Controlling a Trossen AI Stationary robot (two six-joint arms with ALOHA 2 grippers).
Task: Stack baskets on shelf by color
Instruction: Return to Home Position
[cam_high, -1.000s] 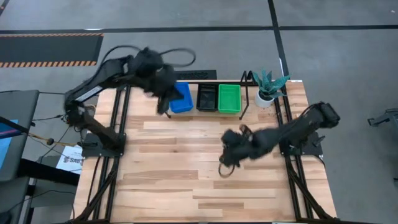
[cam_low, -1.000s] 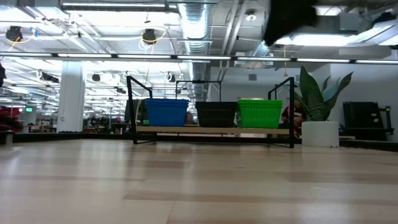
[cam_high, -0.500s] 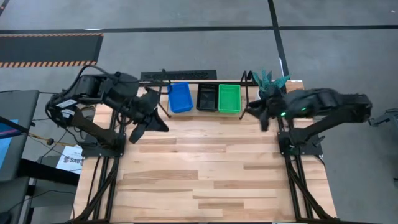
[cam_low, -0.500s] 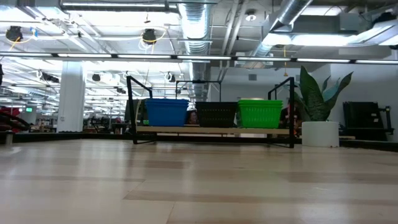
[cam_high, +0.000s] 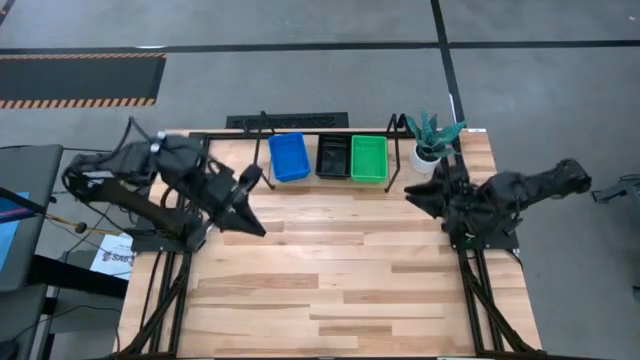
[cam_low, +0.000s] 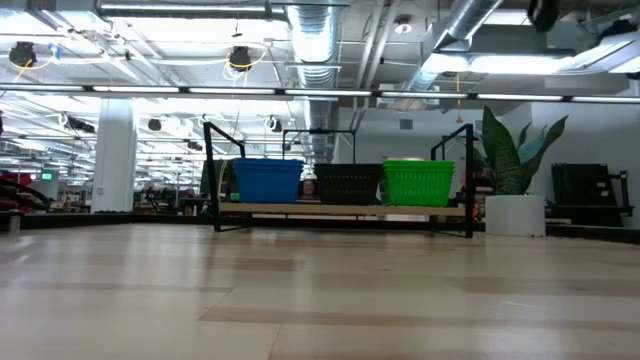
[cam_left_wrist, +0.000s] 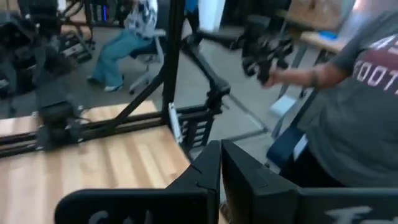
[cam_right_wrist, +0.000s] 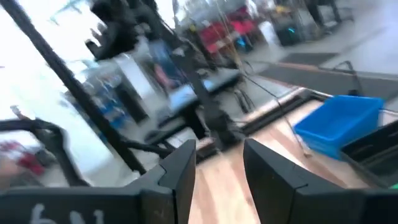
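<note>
The baskets stand in three stacks on the shelf (cam_high: 330, 132) at the table's far edge: blue (cam_high: 290, 157) at the left, black (cam_high: 332, 156) in the middle, green (cam_high: 368, 158) at the right. The low view shows blue (cam_low: 267, 181), black (cam_low: 347, 184) and green (cam_low: 418, 182) side by side on the shelf's wood board (cam_low: 345, 209). My left gripper (cam_high: 250, 222) hangs over the table's left part, shut and holding nothing (cam_left_wrist: 221, 146). My right gripper (cam_high: 415, 195) is near the table's right edge, open and holding nothing (cam_right_wrist: 219, 149); its wrist view shows the blue stack (cam_right_wrist: 339, 124).
A white-potted plant (cam_high: 432, 140) stands at the far right corner, right of the shelf (cam_low: 515, 170). The left wrist view shows a person in a grey shirt (cam_left_wrist: 348, 112) beyond the table's edge. Bare wood (cam_high: 330, 270) spreads across the middle and near part.
My left gripper has drawn back from the blue stack toward the table's left and near side. My right gripper has swung from the table's middle up toward the far right corner, then settled by the right edge. The baskets have stayed in place.
</note>
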